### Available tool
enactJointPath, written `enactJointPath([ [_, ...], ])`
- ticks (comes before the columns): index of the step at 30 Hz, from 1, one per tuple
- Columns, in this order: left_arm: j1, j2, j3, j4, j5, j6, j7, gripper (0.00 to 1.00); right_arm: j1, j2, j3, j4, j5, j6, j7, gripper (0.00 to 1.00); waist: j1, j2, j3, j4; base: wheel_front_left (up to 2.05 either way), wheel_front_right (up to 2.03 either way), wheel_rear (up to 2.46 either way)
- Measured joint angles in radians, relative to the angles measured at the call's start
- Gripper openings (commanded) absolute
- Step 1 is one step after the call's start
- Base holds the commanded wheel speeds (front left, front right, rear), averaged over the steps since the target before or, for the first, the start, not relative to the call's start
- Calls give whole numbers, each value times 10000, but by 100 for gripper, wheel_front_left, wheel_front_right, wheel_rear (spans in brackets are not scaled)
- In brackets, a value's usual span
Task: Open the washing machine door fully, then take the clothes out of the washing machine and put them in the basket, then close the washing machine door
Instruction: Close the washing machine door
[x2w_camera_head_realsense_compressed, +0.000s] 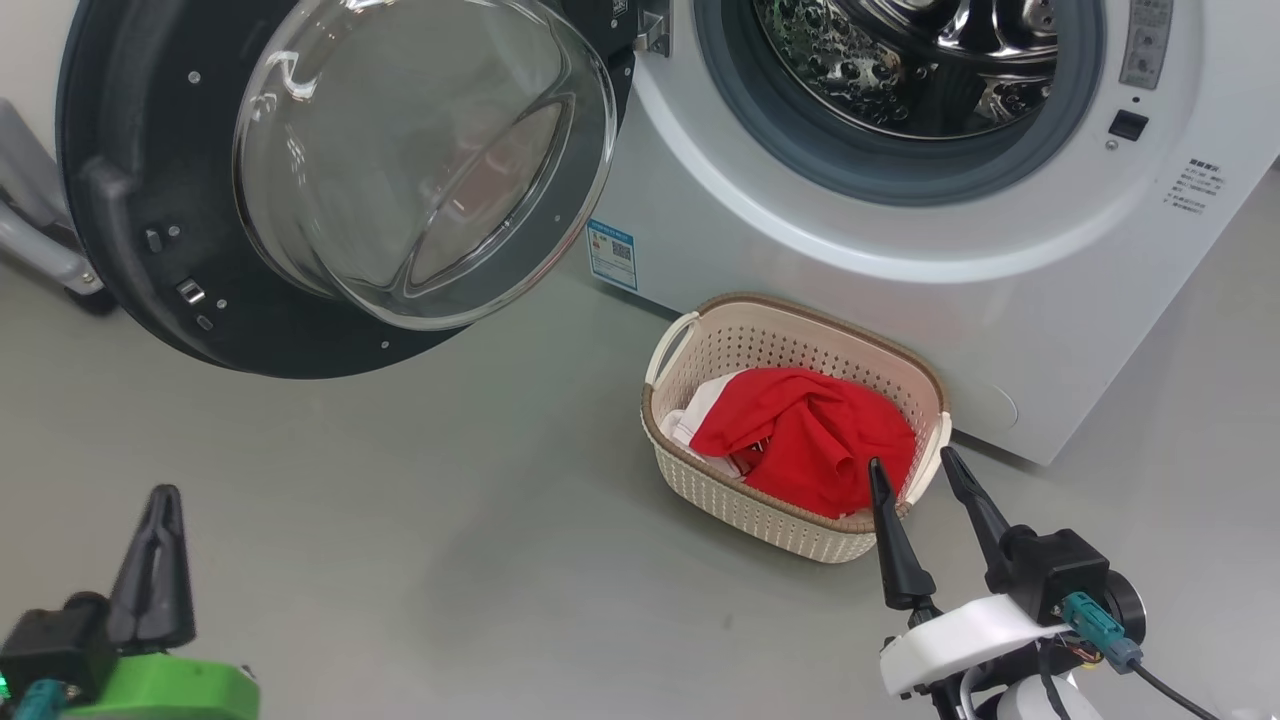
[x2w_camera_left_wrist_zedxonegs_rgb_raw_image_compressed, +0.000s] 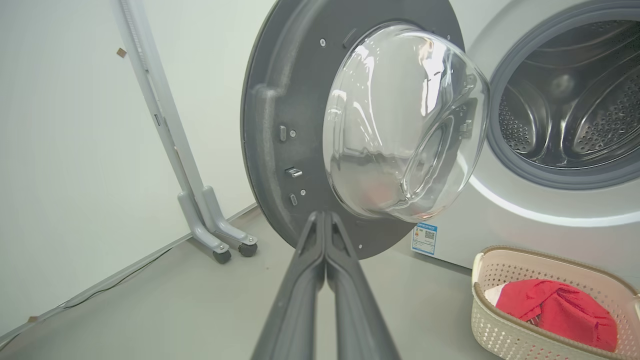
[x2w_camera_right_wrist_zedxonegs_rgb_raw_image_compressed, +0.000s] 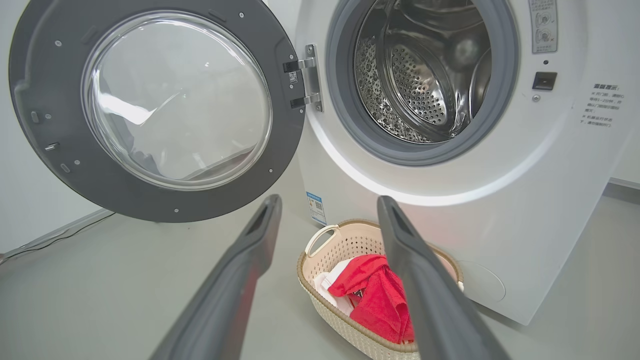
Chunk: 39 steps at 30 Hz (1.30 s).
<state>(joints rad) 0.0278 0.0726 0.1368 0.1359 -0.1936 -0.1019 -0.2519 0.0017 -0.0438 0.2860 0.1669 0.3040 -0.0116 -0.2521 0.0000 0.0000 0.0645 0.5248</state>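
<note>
My left hand (x2w_camera_head_realsense_compressed: 162, 495) is pinched together, holding nothing; my right hand (x2w_camera_head_realsense_compressed: 912, 460) gapes empty beside the basket (x2w_camera_head_realsense_compressed: 762, 309).

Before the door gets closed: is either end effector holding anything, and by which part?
Nothing is held: the left end effector is shut on nothing, the right end effector open and empty.

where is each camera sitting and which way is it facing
Head view: on the robot's head, looking down at the washing machine, its open door and the basket of clothes; shut left gripper lower left, open right gripper lower right.
Left wrist view: low, facing the door's inner side; own fingers pressed together.
Right wrist view: low, facing the drum and basket; own fingers spread.
Shared: all three show the door, basket and clothes.
</note>
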Motion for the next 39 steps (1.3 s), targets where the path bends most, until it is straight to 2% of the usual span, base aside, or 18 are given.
enactJointPath([
  [5,-577,504,698,-424,-261,-2,-2,0,-71,-12,73,-44,-261,-13,0,100,0,0,332,10,0,0,0],
  [10,-1098,1317,1695,-732,-784,-17,-4,0,-267,-33,276,-40,-575,-100,0,100,0,0,751,-53,0,0,0],
  [16,-1940,2067,2819,-652,-1778,-104,-8,0,-616,-165,401,-33,-830,-180,0,100,0,0,1322,-229,0,0,0],
  [22,-3043,3177,3726,36,-2941,-184,-25,0,-853,-382,387,-29,-1112,-272,17,100,0,0,1885,-426,0,0,0],
  [27,-4189,3684,4389,1154,-4759,-188,815,0,-1098,-454,422,-27,-1237,-278,100,100,0,0,2294,-586,0,0,0],
  [28,-4189,3684,4389,1154,-4759,-188,815,0,-1098,-454,422,-27,-1237,-278,100,100,0,0,2294,-586,0,0,0],
  [39,-6921,4343,6142,4247,-9233,-188,3678,0,-1576,-431,600,25,-1371,-328,178,100,0,0,2916,-1056,0,0,0],
])
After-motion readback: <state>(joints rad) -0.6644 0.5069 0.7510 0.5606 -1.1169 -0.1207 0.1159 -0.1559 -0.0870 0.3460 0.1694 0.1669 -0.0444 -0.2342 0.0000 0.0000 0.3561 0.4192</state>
